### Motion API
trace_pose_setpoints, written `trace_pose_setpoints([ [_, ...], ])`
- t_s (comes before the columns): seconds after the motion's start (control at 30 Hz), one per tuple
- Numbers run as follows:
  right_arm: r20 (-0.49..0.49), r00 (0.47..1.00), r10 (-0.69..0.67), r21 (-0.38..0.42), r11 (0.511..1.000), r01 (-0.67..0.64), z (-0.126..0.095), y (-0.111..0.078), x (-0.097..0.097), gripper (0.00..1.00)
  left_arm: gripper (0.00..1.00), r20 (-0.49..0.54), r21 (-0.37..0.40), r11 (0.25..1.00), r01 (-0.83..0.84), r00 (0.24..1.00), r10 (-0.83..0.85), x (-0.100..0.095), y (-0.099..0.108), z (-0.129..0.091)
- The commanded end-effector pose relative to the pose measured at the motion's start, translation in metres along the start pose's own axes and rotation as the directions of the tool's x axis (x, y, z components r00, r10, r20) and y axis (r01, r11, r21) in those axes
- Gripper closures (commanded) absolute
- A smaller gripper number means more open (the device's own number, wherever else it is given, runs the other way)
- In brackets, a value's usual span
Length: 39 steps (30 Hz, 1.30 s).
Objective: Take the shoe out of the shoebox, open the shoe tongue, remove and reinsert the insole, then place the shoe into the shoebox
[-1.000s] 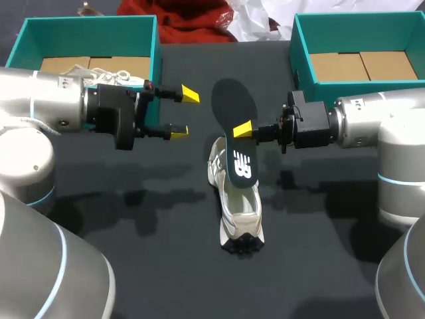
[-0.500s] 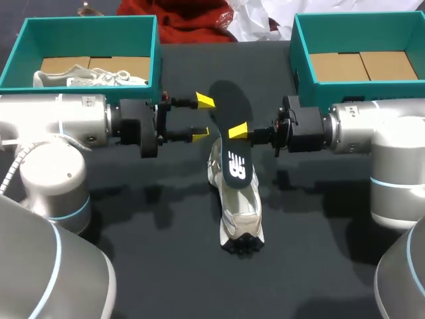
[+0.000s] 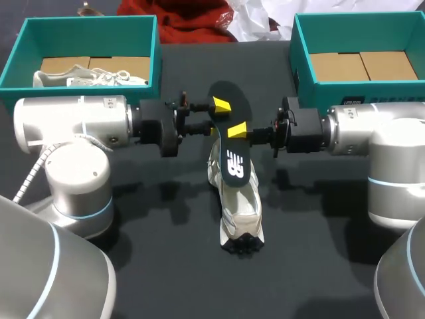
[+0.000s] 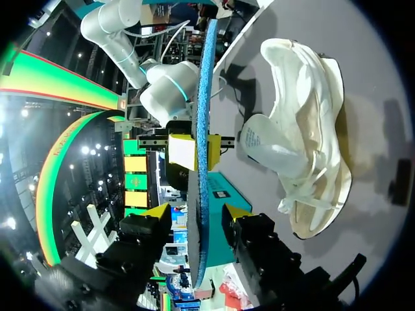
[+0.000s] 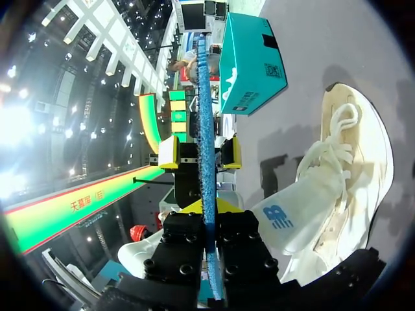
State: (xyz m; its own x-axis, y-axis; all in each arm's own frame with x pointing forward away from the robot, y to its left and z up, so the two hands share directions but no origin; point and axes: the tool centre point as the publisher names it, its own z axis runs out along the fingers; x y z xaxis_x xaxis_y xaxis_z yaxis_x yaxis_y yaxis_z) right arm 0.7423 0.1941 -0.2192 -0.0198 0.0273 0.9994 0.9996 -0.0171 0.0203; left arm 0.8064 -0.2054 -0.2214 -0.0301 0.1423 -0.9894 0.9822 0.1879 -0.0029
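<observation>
The left gripper [image 3: 213, 117] has closed in from the worktop's [image 3: 159, 266] left, jaws open astride the insole [image 3: 234, 161], which the right gripper [image 3: 238, 131] clamps above the shoe [image 3: 240, 214] mid-worktop; a handover looks near

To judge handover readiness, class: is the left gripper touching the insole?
Apart. Left wrist view shows the insole edge-on between the left gripper's open fingers, gaps on both sides.

The insole [image 3: 229, 143], pinched by the right tool [image 3: 238, 131] and straddled by the left tool [image 3: 214, 117], blocks mid-frame above the shoe [image 3: 238, 212]. The worktop [image 3: 159, 266] is bare lower left and lower right; the left box [image 3: 14, 56] and right box [image 3: 372, 88] fill the upper corners.
</observation>
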Motion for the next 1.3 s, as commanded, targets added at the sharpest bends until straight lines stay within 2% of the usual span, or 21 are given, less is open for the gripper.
trace_pose_setpoints([
  [0.03,-0.001,1.000,-0.001,0.005,1.000,0.001,0.002,0.001,-0.002,1.00,0.58,0.003,0.003,1.000,-0.003,1.000,0.003,0.001,0.003,0.007],
  [0.27,-0.002,1.000,0.001,0.011,1.000,-0.001,0.002,0.003,-0.003,1.00,0.61,0.008,0.019,1.000,-0.005,1.000,0.005,0.002,0.001,0.010],
  [0.53,-0.006,1.000,0.001,0.008,1.000,-0.001,0.003,0.004,-0.005,1.00,0.75,0.010,0.031,0.999,-0.015,1.000,0.014,0.003,-0.003,0.012],
  [0.67,-0.008,1.000,0.002,0.006,1.000,-0.001,0.003,0.004,-0.005,1.00,0.85,0.006,0.036,0.999,-0.021,1.000,0.020,0.004,-0.005,0.014],
  [0.73,-0.008,1.000,0.002,0.006,1.000,-0.002,0.004,0.004,-0.006,1.00,0.92,0.006,0.038,0.999,-0.022,1.000,0.021,0.004,-0.005,0.015],
  [0.77,-0.008,1.000,0.002,0.007,1.000,-0.002,0.004,0.004,-0.006,1.00,0.99,0.005,0.040,0.999,-0.022,1.000,0.022,0.004,-0.006,0.015],
  [1.0,-0.013,1.000,0.013,0.007,1.000,-0.013,0.003,0.005,-0.008,1.00,1.00,0.000,0.053,0.998,-0.020,1.000,0.020,0.006,-0.005,0.015],
  [1.03,-0.017,1.000,0.015,0.006,1.000,-0.015,0.002,0.005,-0.008,0.91,1.00,0.001,0.054,0.998,-0.019,1.000,0.019,0.006,-0.005,0.014],
  [1.07,-0.018,1.000,0.015,0.006,1.000,-0.015,0.001,0.005,-0.008,0.72,1.00,0.002,0.054,0.998,-0.019,1.000,0.019,0.006,-0.005,0.013],
  [1.1,-0.020,1.000,0.015,0.003,1.000,-0.015,0.000,0.006,-0.008,0.05,1.00,0.002,0.053,0.998,-0.020,1.000,0.019,0.006,-0.006,0.012],
  [1.13,-0.022,1.000,0.009,0.000,1.000,-0.009,-0.002,0.006,-0.008,0.00,1.00,0.001,0.055,0.998,-0.020,1.000,0.020,0.006,-0.006,0.010],
  [1.3,-0.011,0.999,-0.035,-0.016,0.999,0.035,-0.023,0.002,-0.007,0.00,1.00,-0.020,0.045,0.998,-0.033,0.999,0.034,0.005,-0.010,-0.003],
])
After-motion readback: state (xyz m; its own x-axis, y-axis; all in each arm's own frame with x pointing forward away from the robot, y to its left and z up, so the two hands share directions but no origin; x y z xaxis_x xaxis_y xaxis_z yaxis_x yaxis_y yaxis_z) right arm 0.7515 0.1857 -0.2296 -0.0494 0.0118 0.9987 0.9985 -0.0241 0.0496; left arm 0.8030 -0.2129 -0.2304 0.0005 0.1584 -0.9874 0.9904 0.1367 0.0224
